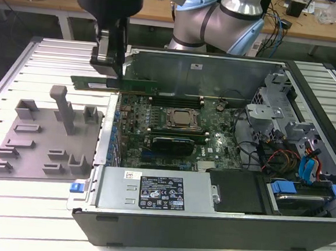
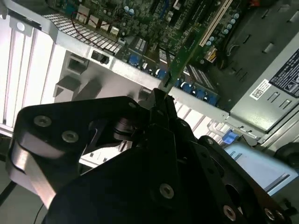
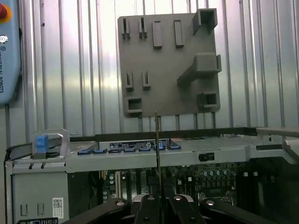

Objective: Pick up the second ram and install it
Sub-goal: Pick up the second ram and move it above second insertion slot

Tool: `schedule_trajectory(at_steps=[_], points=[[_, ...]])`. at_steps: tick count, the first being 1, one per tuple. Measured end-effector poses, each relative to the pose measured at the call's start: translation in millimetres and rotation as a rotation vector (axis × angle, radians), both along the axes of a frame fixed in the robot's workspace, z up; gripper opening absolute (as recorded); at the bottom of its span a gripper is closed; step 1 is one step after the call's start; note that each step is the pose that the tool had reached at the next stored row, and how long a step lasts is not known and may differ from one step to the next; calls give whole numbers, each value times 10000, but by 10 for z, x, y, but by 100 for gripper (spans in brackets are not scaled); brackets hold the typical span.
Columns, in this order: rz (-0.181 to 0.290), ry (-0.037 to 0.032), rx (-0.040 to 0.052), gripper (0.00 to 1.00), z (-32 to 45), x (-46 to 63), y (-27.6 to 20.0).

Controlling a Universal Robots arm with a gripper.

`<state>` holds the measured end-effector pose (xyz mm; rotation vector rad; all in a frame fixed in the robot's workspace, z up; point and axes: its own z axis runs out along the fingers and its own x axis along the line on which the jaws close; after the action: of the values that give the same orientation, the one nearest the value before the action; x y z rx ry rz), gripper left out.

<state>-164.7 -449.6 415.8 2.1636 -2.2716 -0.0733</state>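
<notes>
The second ram [image 1: 137, 86] is a long green stick held level in the air over the exterior view's left wall of the open computer case [image 1: 85, 212]. My gripper [image 1: 112, 76] is shut on it near its middle. In both wrist views the stick shows edge-on, as a green strip [image 2: 180, 59] and a thin line [image 3: 157, 140] running out from between my black fingers [image 3: 148, 206]. It hangs above the motherboard [image 1: 212, 149], to the left of the CPU socket [image 1: 183, 120] and the memory slots [image 1: 179, 99] beside it.
A grey tray with upright holders [image 1: 35, 150] lies left of the case on the slatted table. A black-covered expansion card [image 1: 169, 143], the power supply [image 1: 157, 191], and a drive cage with cables [image 1: 296, 159] sit inside the case. The arm's base [image 1: 217, 19] stands behind.
</notes>
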Motion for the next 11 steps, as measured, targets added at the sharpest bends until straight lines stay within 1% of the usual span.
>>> schedule_trajectory(at_steps=[3,7,11], points=[[0,7,-1,11,0,192,15],[0,14,0,11,0,313,24],[1,23,0,11,-1,486,33]])
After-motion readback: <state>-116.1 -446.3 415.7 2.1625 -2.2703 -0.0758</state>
